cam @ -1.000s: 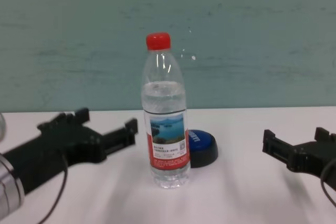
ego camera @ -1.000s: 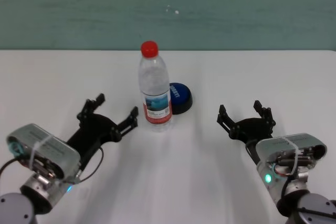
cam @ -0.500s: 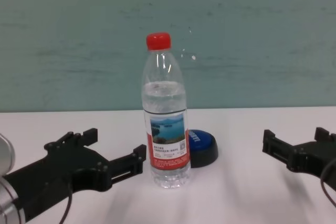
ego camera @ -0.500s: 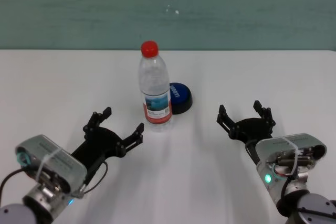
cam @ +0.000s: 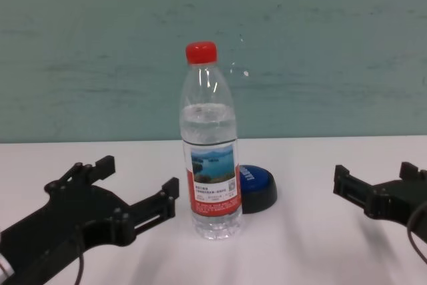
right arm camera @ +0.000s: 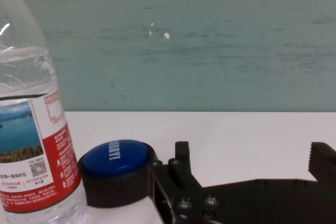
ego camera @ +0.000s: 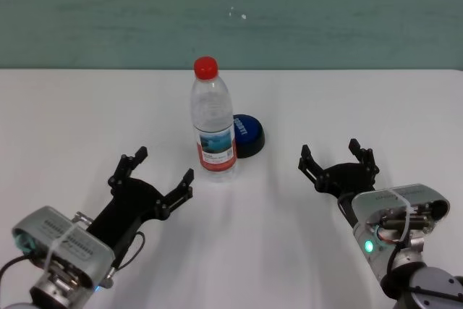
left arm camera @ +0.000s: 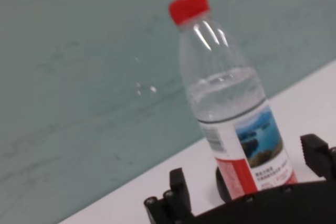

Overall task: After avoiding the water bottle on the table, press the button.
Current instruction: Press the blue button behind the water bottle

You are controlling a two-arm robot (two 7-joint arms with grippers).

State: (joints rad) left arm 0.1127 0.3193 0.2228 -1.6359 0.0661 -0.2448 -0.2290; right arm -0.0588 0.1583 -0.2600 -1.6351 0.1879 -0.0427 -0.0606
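— Left gripper (ego camera: 160,179) is mine: black fingers spread wide, empty. Since half a second ago it has slid back and left, away from the tall clear plastic water bottle (ego camera: 213,124) with the red cap.

— What blocks the way?

— That bottle, upright on the plain white table (ego camera: 65,117), with the low blue dome button (ego camera: 247,134) on its black base just behind it, to its right.

— And the right gripper (ego camera: 337,164)?

— Unmoved, fingers apart, holding nothing, right of the button.
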